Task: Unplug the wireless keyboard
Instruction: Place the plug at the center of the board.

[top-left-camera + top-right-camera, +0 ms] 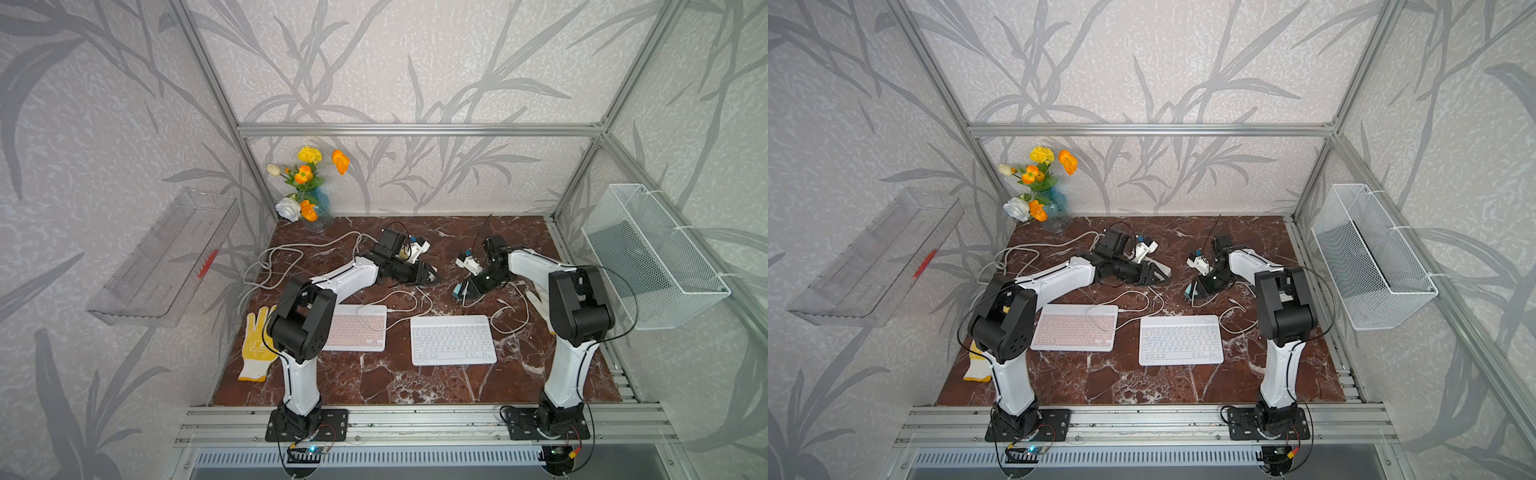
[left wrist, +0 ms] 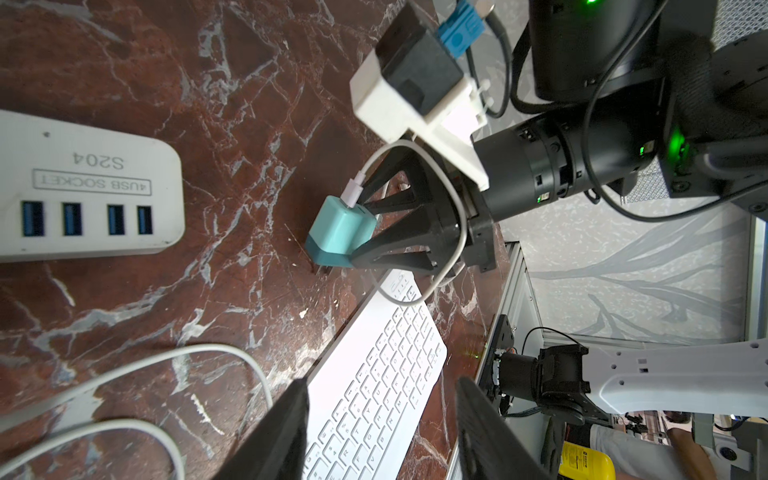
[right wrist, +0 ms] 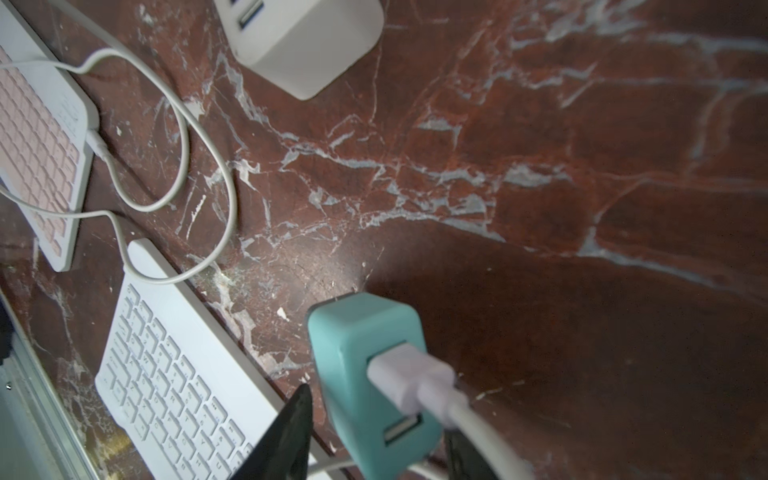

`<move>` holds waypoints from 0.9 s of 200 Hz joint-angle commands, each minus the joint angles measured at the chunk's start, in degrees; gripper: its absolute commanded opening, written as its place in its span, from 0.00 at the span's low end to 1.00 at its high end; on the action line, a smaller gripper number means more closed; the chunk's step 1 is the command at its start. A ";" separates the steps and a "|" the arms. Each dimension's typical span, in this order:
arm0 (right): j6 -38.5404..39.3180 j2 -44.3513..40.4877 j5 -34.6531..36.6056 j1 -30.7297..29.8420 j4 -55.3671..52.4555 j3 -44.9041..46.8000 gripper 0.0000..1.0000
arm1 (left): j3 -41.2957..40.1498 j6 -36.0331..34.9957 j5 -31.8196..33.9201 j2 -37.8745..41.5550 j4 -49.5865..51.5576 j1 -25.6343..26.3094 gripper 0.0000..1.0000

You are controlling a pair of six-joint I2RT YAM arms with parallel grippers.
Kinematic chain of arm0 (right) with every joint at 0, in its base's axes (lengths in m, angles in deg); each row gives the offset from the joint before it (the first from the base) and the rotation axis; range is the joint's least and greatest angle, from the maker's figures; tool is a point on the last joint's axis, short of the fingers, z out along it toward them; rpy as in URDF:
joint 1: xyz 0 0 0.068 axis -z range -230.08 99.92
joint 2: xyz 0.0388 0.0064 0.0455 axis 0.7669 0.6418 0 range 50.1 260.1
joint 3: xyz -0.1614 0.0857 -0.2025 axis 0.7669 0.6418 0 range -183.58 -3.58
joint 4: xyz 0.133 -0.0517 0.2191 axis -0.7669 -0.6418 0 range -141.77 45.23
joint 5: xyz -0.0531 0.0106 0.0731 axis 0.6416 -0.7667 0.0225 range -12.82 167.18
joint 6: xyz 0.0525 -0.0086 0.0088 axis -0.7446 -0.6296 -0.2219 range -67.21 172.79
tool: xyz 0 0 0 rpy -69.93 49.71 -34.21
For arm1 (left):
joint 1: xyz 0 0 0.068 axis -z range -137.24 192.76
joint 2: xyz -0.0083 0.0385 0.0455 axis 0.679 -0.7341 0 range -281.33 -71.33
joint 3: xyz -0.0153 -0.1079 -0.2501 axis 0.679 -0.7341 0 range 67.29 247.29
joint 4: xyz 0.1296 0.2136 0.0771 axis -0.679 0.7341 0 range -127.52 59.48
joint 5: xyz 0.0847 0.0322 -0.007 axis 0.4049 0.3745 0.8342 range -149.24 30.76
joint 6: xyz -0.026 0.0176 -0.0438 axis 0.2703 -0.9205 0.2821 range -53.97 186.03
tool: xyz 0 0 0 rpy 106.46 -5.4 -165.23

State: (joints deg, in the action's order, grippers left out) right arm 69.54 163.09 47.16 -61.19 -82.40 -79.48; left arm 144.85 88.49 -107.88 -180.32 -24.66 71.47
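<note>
Right claw (image 2: 358,232) set astride teal charger (image 2: 338,230), one finger (image 3: 457,457) mostly hidden behind it, grip cannot be told, left claw (image 2: 382,384) spread wide

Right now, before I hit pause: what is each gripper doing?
Left gripper: open, empty.
Right gripper: around the teal charger; grip cannot be told.

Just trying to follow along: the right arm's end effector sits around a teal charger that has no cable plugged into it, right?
Not quite. The teal charger at the right end effector does have a cable: a white plug sits in one of its ports, as the right wrist view shows.
</note>
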 commanded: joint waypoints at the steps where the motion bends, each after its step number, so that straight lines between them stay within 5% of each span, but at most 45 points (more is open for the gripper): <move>1: -1.97 -1.10 -2.74 1.50 -1.26 0.13 0.56 | 2.98 -2.06 2.86 -0.92 4.15 0.23 0.56; 78: -4.34 -2.89 0.53 3.03 -6.49 -2.17 0.66 | 11.60 -4.34 16.01 -4.66 14.37 4.93 0.56; 180: 8.28 2.14 35.10 -3.48 -17.81 -6.69 0.68 | 12.64 -5.81 15.74 -5.12 16.76 5.04 0.55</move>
State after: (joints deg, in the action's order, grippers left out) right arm 74.75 163.66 71.50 -63.46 -96.61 -86.34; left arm 156.04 83.98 -92.63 -185.22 -9.07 76.52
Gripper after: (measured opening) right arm 0.668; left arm 0.555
